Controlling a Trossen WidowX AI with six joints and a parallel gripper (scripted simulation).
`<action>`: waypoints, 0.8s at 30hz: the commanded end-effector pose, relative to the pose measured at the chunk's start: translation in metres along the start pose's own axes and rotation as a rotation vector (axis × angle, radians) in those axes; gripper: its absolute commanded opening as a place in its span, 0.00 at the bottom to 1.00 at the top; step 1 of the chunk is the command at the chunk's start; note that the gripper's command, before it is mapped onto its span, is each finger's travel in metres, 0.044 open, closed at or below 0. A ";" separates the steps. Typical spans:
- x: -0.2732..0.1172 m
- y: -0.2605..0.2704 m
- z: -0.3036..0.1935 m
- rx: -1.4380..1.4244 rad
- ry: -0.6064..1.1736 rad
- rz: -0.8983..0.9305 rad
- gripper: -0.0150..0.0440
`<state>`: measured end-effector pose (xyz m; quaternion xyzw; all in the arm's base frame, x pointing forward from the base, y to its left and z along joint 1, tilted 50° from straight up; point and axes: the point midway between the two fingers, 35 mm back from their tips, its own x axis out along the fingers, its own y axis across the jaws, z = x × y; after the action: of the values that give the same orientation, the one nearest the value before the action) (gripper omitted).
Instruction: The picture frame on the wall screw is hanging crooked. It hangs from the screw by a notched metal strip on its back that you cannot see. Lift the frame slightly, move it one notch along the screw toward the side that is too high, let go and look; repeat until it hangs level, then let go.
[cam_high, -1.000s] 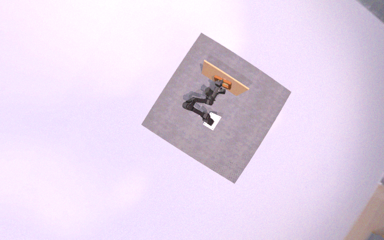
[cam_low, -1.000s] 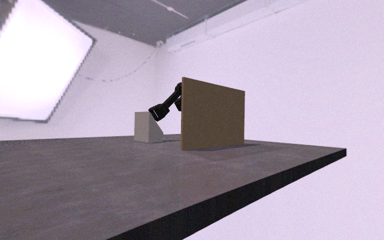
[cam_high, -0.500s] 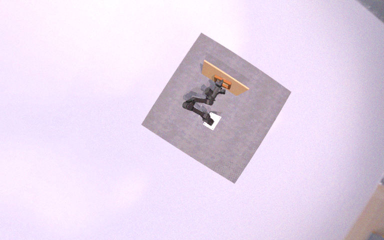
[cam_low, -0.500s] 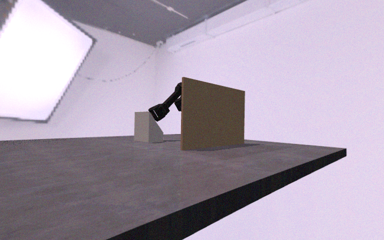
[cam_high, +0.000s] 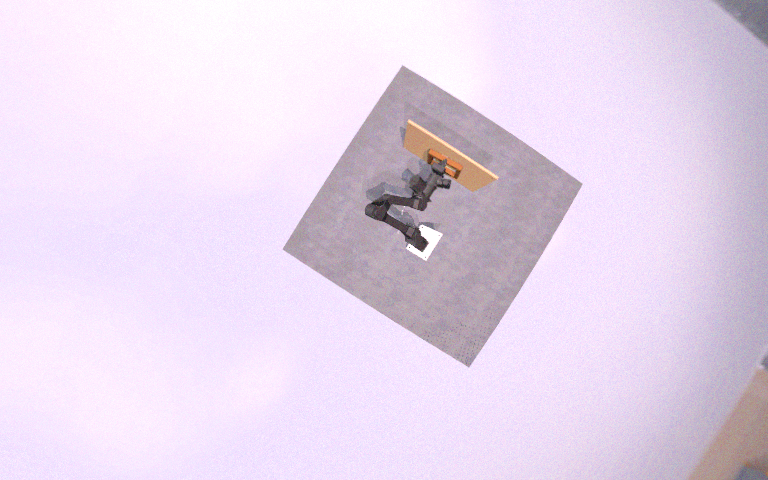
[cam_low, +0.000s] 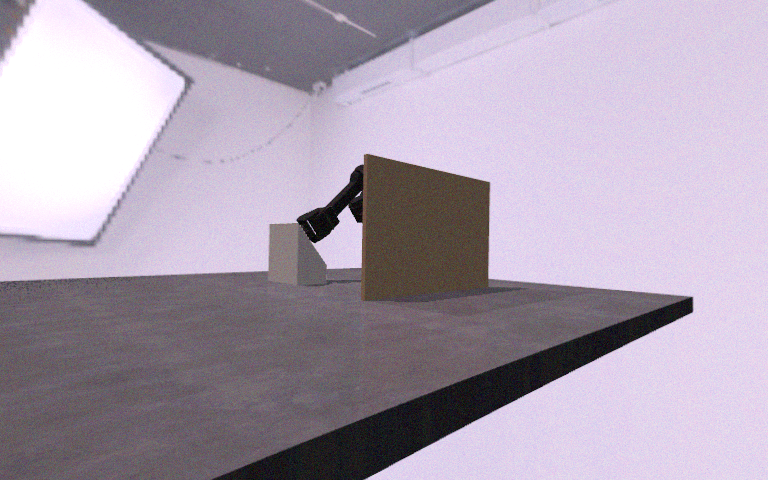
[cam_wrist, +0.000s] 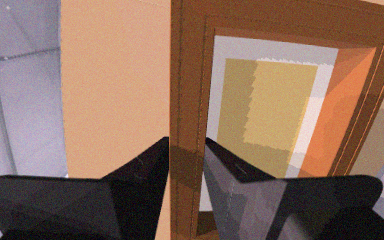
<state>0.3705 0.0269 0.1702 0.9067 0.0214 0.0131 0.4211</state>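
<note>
The picture frame (cam_high: 434, 153) (cam_wrist: 190, 90) is brown-orange wood around a white mat and a yellowish picture. It is at the front face of the upright tan board (cam_high: 416, 138) (cam_low: 424, 226) (cam_wrist: 115, 90). My gripper (cam_high: 443, 163) (cam_wrist: 186, 143) is shut on the frame's left side rail, as the wrist view shows, with one finger outside the rail and one inside the opening. The screw and the notched strip are hidden. In the exterior view the board hides the frame and the gripper. I cannot tell from these views whether the frame is level.
The board stands on the grey table (cam_high: 487, 266) (cam_low: 226, 367). The arm's pale base block (cam_high: 434, 236) (cam_low: 283, 254) stands on the frame's side of the board. The arm reaches from it, bent, to the frame. Board surface shows left of the held rail in the wrist view.
</note>
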 end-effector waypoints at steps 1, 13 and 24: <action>0.000 0.000 0.000 0.036 0.002 0.001 0.25; 0.000 0.000 0.000 0.089 0.002 0.001 0.25; 0.000 -0.001 0.000 0.144 0.002 0.001 0.25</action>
<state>0.3705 0.0269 0.1696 0.9301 0.0221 0.0122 0.3664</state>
